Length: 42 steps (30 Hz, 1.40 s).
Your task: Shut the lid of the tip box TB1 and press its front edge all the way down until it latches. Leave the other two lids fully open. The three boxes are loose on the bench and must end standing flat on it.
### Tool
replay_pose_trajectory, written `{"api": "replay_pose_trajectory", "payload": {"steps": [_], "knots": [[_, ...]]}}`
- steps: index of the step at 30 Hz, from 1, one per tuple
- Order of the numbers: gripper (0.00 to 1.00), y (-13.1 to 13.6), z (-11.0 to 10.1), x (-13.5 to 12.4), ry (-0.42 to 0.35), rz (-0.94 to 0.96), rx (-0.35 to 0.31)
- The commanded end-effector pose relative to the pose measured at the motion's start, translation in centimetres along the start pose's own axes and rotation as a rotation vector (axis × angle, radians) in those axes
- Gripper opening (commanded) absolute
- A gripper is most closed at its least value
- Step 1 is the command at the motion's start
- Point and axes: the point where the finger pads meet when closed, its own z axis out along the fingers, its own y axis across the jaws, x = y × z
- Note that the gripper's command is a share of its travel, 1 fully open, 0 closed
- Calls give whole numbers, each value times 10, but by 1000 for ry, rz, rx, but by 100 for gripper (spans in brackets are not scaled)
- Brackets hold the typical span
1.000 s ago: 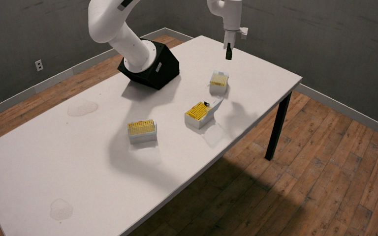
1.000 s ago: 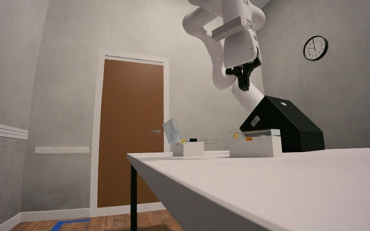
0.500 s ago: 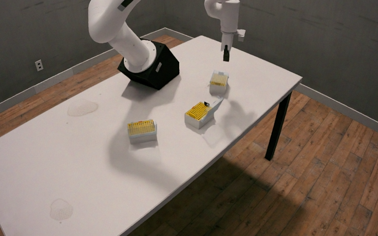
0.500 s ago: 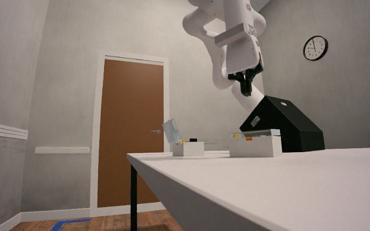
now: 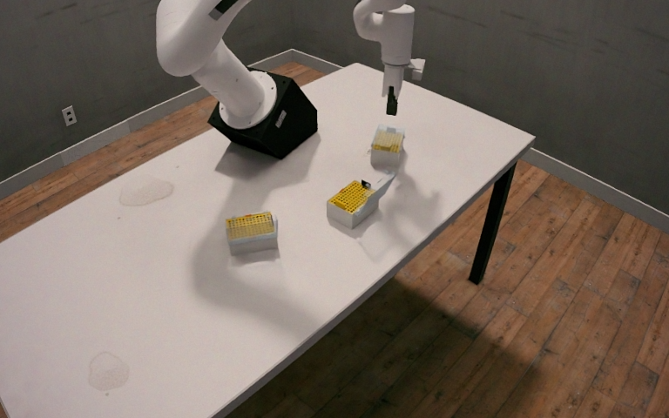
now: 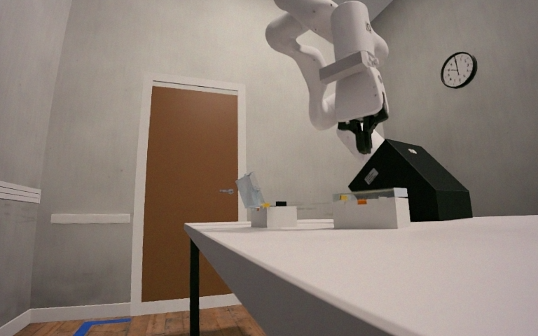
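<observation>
Three white tip boxes with yellow racks stand on the white table. The far box (image 5: 387, 144) sits right below my gripper (image 5: 391, 107); I cannot tell how its lid stands. The middle box (image 5: 352, 202) has its clear lid (image 5: 381, 185) swung open to the right, and the lid stands raised in the exterior view (image 6: 249, 190). The far box (image 5: 251, 232) shows in the exterior view (image 6: 370, 208) too. No label shows which box is TB1. My gripper (image 6: 363, 147) is shut and empty, hanging well above the boxes and pointing down.
The black robot base (image 5: 266, 117) stands at the back of the table, left of the far box. The table's right edge (image 5: 493, 162) runs to the right of the far and middle boxes.
</observation>
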Motion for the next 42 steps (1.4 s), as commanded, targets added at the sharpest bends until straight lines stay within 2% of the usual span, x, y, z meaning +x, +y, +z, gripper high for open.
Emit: {"api": "replay_pose_trajectory", "payload": {"steps": [1,18,34,42], "knots": [[0,0,9,-8,3,1,1],[0,0,36,-35,3,1,0],[0,0,36,-35,3,1,0],[0,0,50,-35,3,1,0]]}}
